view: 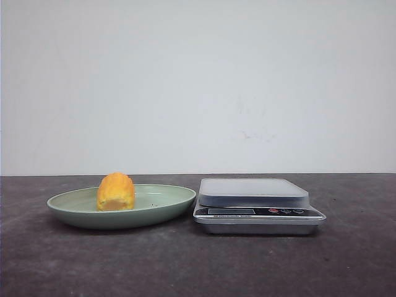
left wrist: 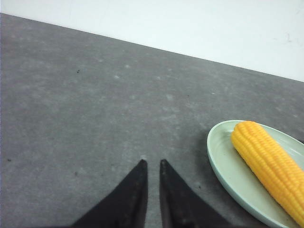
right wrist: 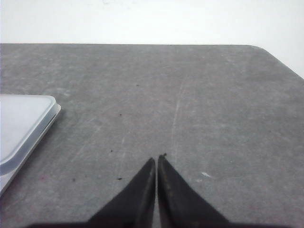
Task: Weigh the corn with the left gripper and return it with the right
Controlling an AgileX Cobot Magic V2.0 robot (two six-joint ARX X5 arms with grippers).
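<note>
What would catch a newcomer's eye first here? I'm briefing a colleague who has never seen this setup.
The yellow-orange corn stands out most, lying in a pale green plate on the dark table, left of centre. Right beside the plate sits a silver kitchen scale with nothing on its platform. In the wrist views, the left gripper and the right gripper hover over bare tabletop, fingers close together, holding nothing.
</note>
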